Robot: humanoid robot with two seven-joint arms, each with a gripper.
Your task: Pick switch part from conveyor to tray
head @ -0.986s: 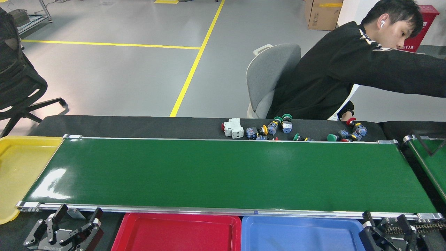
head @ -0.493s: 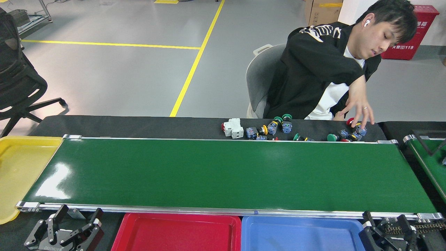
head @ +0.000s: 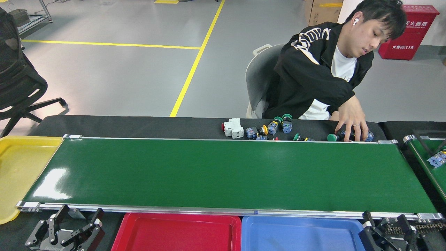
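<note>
The conveyor (head: 223, 174) runs across the middle as a long dark-green belt, and its surface carries nothing. Several switch parts (head: 271, 129) with coloured caps, plus a white breaker (head: 233, 128), lie on the black table behind its far rail. A person's hand (head: 352, 125) rests on the rightmost parts. Along the near edge sit a red tray (head: 177, 233) and a blue tray (head: 299, 233), both bare. My left gripper (head: 81, 211) is open at the bottom left, below the belt's near rail. My right gripper (head: 383, 217) is open at the bottom right.
A yellow tray (head: 17, 167) lies off the belt's left end. At the right edge a second green belt (head: 427, 164) carries one blue-and-white part (head: 437, 158). The person sits on a grey chair (head: 259, 76) behind the table. A black office chair (head: 17, 80) stands far left.
The person has turned back from reaching right and set a hand on the rightmost parts behind the belt. A part has appeared on the second belt. Both grippers stay put.
</note>
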